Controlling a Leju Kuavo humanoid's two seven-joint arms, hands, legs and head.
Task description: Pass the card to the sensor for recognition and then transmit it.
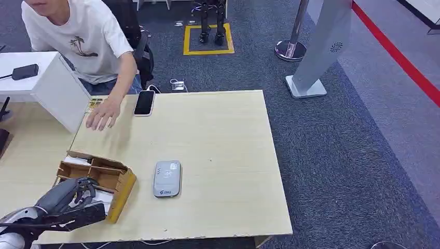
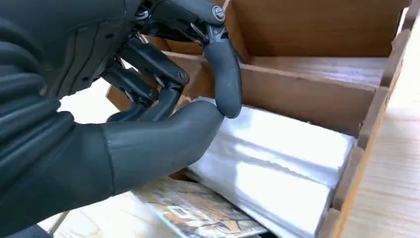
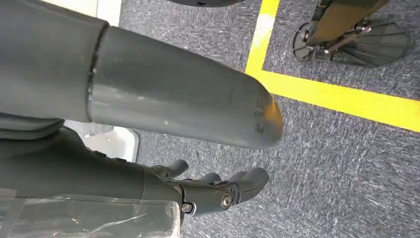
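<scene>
At the table's near left corner stands a wooden divided box (image 1: 122, 191), and my left hand (image 1: 72, 199) reaches into it. Inside lies a stack of white sleeved cards (image 2: 282, 168) in one compartment of the box (image 2: 307, 96). The thumb and one finger of my left hand (image 2: 148, 114) meet over the stack, with no card between them. The sensor, a flat grey device (image 1: 166, 179), sits on the table to the right of the box. Down at my side over the carpet, my right hand (image 3: 213, 191) has its fingers apart and holds nothing.
A person sits at the table's far left with a hand (image 1: 102, 115) held above the wood, beside a phone (image 1: 144, 102). A white block (image 1: 52, 88) stands at the left. A printed picture card (image 2: 198, 213) lies by the box. Bare tabletop (image 1: 223, 135) stretches right of the sensor.
</scene>
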